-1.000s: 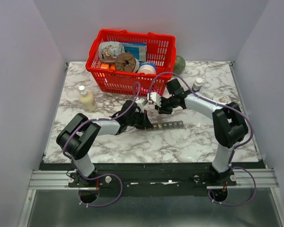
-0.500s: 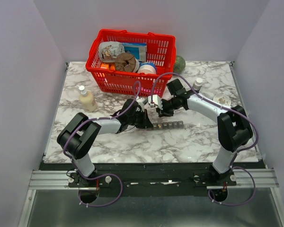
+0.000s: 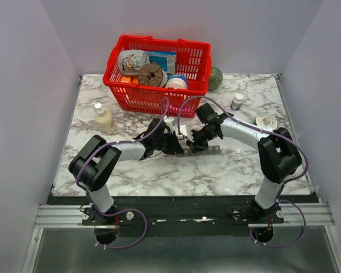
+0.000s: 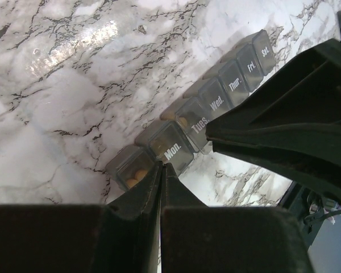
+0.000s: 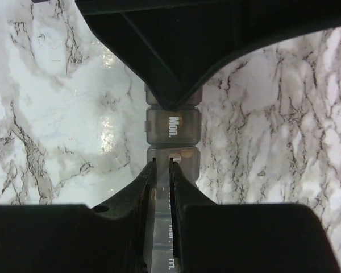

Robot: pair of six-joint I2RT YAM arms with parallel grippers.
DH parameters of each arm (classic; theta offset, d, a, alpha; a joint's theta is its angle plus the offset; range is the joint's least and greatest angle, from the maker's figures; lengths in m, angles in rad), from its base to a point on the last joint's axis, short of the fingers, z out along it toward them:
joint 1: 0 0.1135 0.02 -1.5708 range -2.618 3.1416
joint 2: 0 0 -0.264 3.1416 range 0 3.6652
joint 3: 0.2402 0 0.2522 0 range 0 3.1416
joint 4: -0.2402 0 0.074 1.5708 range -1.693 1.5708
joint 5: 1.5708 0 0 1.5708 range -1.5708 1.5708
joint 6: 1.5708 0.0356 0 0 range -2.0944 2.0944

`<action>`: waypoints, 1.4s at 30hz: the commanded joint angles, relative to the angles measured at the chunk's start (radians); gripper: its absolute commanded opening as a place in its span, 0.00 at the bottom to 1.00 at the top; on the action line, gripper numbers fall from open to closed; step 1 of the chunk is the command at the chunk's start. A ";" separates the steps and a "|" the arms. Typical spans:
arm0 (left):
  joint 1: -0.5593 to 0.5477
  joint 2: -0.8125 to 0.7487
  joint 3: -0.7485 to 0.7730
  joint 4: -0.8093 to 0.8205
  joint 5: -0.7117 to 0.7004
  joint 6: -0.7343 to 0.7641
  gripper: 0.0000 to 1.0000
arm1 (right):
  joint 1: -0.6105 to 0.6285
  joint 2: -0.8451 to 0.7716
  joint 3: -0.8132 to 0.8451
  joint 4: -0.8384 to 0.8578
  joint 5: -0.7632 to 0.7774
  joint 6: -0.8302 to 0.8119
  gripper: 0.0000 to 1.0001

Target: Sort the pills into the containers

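The dark grey weekly pill organizer [image 3: 207, 150] lies near the middle of the marble surface [image 3: 227, 170], its row running roughly along the near edge. The left tool [image 4: 161, 168] is pinched shut, its tips at the seam between the Mon. lid and the end compartment, where tan pills [image 4: 134, 176] show. The right tool [image 5: 161, 168] is narrowed to a slit over the neighbouring lid; whether it pinches anything is unclear.

Containers [image 3: 207, 150]: dark grey translucent strip, day-labelled cells, flat at table [image 3: 159, 176] centre, running 3–9 o'clock. Tan pills [image 4: 134, 174] in end cell.
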 commanded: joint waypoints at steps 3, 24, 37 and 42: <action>0.003 0.029 0.004 -0.046 -0.035 -0.008 0.10 | 0.029 0.071 0.003 -0.012 0.095 0.094 0.22; 0.006 0.038 0.006 -0.038 -0.018 -0.009 0.10 | 0.029 0.013 0.091 -0.063 0.089 0.160 0.22; 0.006 0.044 0.007 -0.037 -0.013 -0.011 0.10 | 0.043 0.140 0.058 -0.048 0.173 0.183 0.21; 0.008 0.047 0.003 -0.029 -0.010 -0.014 0.10 | 0.045 0.163 0.058 -0.035 0.201 0.200 0.21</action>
